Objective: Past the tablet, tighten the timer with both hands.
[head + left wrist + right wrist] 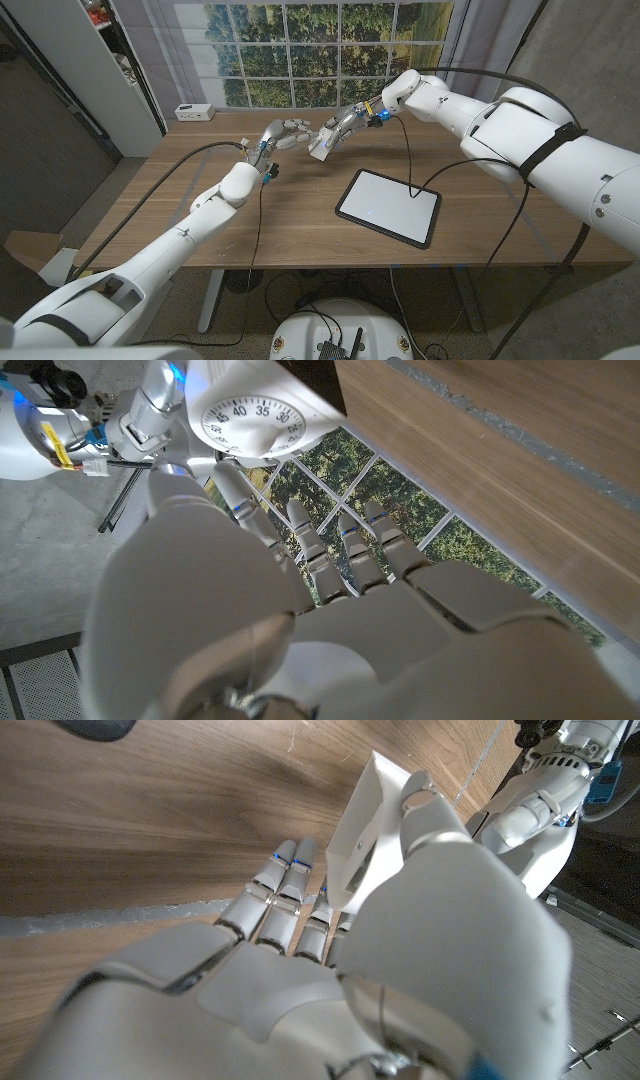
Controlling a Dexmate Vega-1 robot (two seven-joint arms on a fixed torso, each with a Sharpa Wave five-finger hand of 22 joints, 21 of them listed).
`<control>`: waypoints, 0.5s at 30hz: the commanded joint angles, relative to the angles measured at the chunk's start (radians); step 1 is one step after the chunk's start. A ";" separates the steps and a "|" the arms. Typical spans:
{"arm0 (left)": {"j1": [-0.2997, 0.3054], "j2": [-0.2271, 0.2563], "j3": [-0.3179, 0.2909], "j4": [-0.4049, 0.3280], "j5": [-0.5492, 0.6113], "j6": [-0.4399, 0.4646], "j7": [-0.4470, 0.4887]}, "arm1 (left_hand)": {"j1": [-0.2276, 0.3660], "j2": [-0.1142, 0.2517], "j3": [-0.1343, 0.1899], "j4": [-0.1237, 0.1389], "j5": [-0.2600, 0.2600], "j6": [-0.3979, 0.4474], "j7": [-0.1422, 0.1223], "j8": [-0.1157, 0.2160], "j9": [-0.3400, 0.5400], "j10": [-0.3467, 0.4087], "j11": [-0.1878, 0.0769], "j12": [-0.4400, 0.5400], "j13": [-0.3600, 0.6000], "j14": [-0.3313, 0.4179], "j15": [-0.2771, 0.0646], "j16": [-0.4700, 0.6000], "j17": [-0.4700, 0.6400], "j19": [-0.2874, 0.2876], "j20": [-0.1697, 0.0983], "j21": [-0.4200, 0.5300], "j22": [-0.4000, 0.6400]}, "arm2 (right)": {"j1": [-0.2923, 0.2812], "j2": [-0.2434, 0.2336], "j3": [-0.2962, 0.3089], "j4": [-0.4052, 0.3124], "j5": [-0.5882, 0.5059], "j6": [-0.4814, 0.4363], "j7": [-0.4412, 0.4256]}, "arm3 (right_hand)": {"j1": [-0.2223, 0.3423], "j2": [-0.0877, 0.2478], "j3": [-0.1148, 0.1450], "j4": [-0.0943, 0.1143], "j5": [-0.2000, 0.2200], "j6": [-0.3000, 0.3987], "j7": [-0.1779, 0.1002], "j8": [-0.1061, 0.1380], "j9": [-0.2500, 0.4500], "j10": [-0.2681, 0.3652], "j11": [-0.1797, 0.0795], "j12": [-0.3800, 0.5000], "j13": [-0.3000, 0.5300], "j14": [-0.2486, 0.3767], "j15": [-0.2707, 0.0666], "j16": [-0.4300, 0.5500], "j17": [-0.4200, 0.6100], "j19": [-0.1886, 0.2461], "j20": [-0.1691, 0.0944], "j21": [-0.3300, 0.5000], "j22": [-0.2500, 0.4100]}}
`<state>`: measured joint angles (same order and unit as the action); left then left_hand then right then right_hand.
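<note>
I see a white timer (262,410) of smooth, glossy plastic just past my left hand (300,620), itself smooth pale plastic. Under my right hand (330,970) the table (130,810) is matt, grained wood.

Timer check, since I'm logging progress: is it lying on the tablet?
No: the right hand holds the timer up beyond the tablet, near the left hand.

Light: even, bright, soft shadows | glare: faint on tablet (388,207) | blur: close hands soft in wrist views | distortion: head-view edges curve
</note>
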<state>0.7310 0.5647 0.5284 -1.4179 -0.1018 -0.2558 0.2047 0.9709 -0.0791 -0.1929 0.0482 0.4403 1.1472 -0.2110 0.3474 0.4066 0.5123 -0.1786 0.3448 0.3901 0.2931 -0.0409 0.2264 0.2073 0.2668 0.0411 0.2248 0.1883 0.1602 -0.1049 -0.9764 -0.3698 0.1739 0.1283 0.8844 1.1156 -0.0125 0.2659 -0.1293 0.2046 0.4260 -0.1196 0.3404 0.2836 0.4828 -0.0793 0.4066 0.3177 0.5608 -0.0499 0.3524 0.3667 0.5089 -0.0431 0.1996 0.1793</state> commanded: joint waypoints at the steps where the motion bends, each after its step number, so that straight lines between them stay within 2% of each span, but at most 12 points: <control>1: 0.006 0.007 -0.002 -0.017 0.004 0.028 0.006 | -0.010 -0.013 -0.030 0.004 -0.007 -0.037 -0.003 -0.028 -0.016 -0.014 0.013 -0.001 0.013 -0.007 -0.073 0.004 0.008 -0.001 0.013 -0.004 0.005 | -0.004 -0.005 0.006 -0.005 -0.008 0.019 0.028 | -0.110 0.140 0.026 0.029 0.007 -0.009 0.001 -0.004 0.000 -0.001 -0.005 0.023 0.234 -0.006 -0.128 -0.005 0.000 -0.007 0.001 0.000 0.005; 3: 0.002 0.014 0.001 -0.020 -0.002 0.038 -0.013 | -0.014 -0.015 -0.038 0.007 -0.009 -0.040 -0.004 -0.034 -0.022 -0.022 0.019 -0.004 0.016 -0.015 -0.069 0.002 0.009 -0.007 0.018 -0.007 0.006 | -0.004 -0.005 0.007 -0.005 -0.008 0.019 0.031 | -0.110 0.141 0.026 0.028 0.007 -0.009 0.001 -0.004 0.000 0.000 -0.006 0.022 0.235 -0.008 -0.127 -0.005 0.001 -0.008 0.001 0.000 0.005; 8: 0.001 0.018 0.000 -0.019 -0.013 0.039 -0.027 | -0.028 -0.004 -0.062 0.020 -0.010 -0.087 -0.007 -0.073 -0.044 -0.044 0.034 -0.012 0.027 -0.034 -0.052 0.000 0.014 -0.015 0.041 -0.008 0.008 | -0.008 -0.011 0.013 -0.009 -0.009 0.027 0.044 | -0.113 0.147 0.027 0.030 0.009 -0.016 -0.001 -0.008 -0.001 -0.004 -0.008 0.016 0.233 -0.012 -0.128 -0.008 -0.003 -0.009 0.001 0.002 0.005; 15: 0.000 0.020 0.000 -0.020 -0.013 0.048 -0.024 | -0.025 0.004 -0.072 0.023 -0.007 -0.113 -0.008 -0.093 -0.056 -0.062 0.048 -0.019 0.033 -0.048 -0.036 -0.004 0.016 -0.016 0.044 -0.007 0.009 | -0.009 -0.015 0.021 -0.015 -0.009 0.040 0.060 | -0.113 0.150 0.026 0.027 0.010 -0.016 -0.004 -0.009 -0.002 -0.004 -0.010 0.011 0.231 -0.016 -0.132 -0.009 -0.004 -0.011 0.003 0.003 0.005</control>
<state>0.7338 0.5784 0.5267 -1.4333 -0.1077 -0.2241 0.1893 0.9463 -0.0854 -0.2541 0.0715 0.4323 1.0426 -0.2195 0.2587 0.3523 0.4587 -0.1323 0.3318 0.4201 0.2545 -0.0398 0.2264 0.2212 0.2453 0.0772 0.2170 0.1934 0.1542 -0.1133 -0.9660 -0.3771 0.1670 0.1512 0.9212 1.1163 -0.0118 0.2660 -0.1293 0.2089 0.4121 -0.1226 0.3348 0.2781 0.4746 -0.0780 0.4066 0.3178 0.5511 -0.0506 0.3445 0.3615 0.5036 -0.0378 0.1996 0.1793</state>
